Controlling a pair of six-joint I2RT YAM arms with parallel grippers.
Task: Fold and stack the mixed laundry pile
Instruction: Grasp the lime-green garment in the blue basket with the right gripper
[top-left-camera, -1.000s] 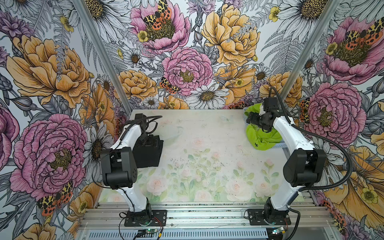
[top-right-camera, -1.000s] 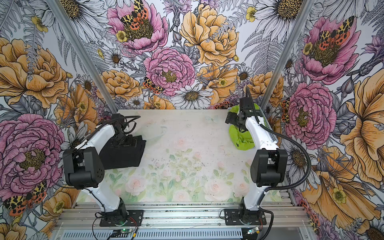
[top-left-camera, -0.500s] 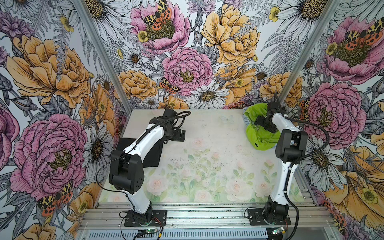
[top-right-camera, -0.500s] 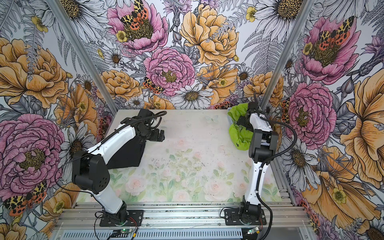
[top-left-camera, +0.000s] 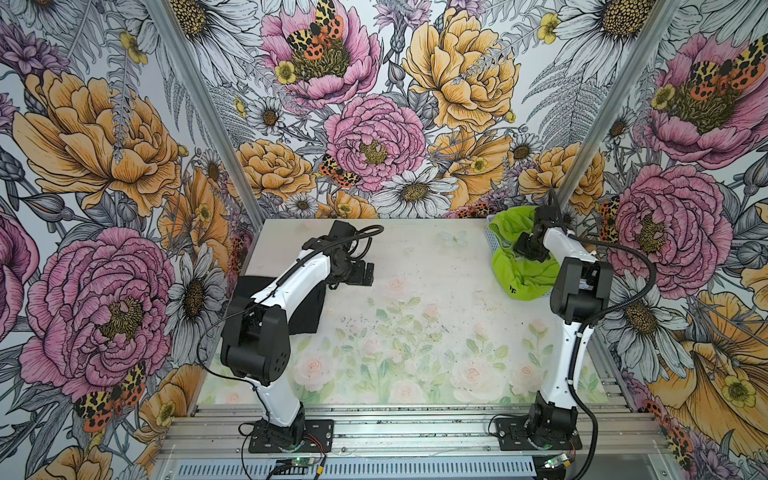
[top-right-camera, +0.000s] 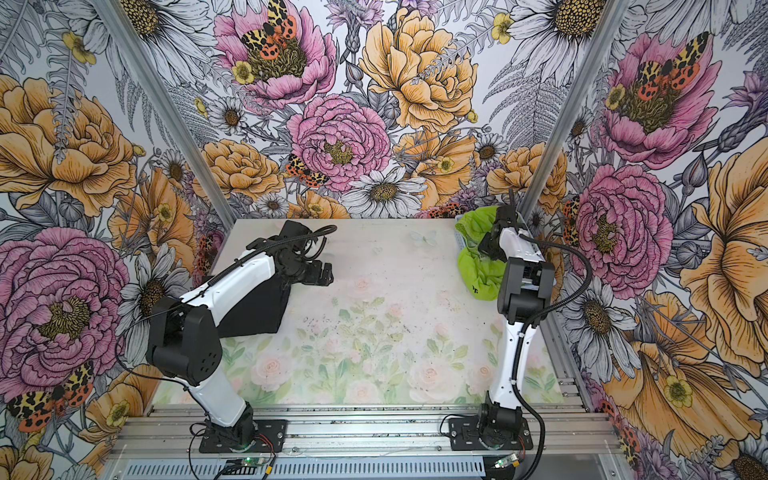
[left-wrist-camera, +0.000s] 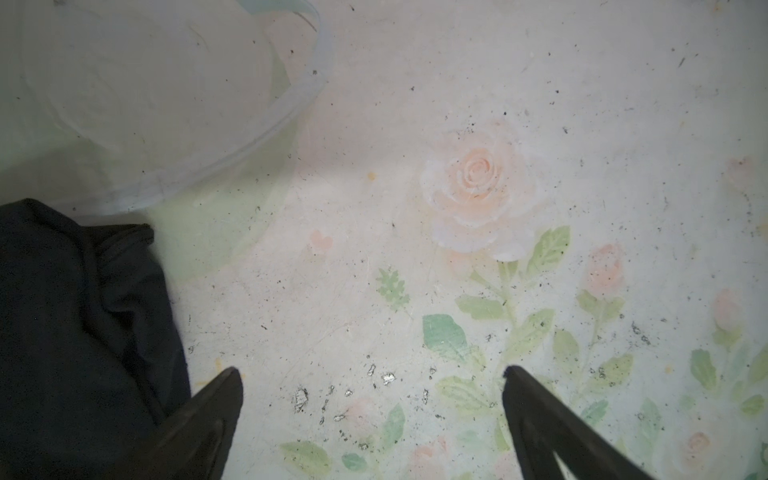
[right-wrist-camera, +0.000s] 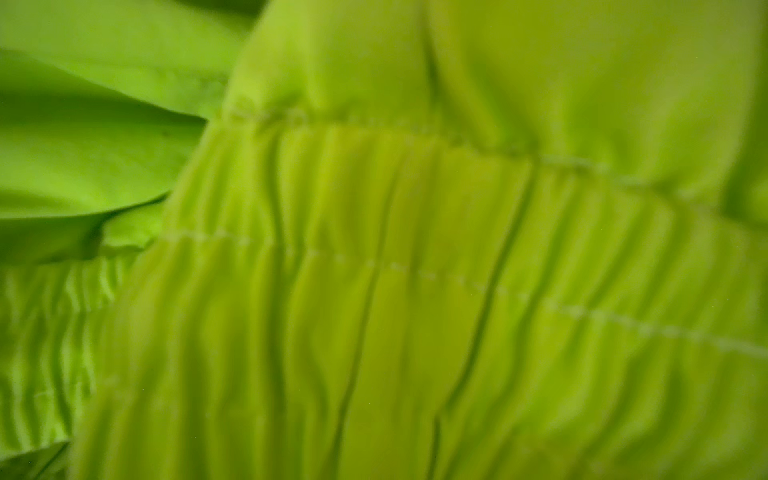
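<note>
Shorts (top-left-camera: 528, 278) lie heaped in and over the basket (top-left-camera: 493, 241) at the table's (top-left-camera: 415, 332) two o'clock corner, with one end spilling toward three. In both top views the right gripper (top-left-camera: 527, 251) is sunk among them with its jaws pressed together. Whether cloth is caught between them cannot be told. T-shirt (top-left-camera: 307, 311) lies flat as a dark rectangle at nine o'clock, partly under the left arm. Left gripper (top-left-camera: 365, 274) hangs spread over bare table toward ten o'clock, near the T-shirt but apart from it.

Left wrist view: the fingers (left-wrist-camera: 208, 415) stand wide apart with only flower-printed table between them. The T-shirt's (left-wrist-camera: 75, 332) rumpled edge lies beside one finger.

Right wrist view: blurred shorts (right-wrist-camera: 374, 270) fill the frame, showing the gathered waistband (right-wrist-camera: 415, 208) and its stitch lines. The gripper's tips are hidden.
</note>
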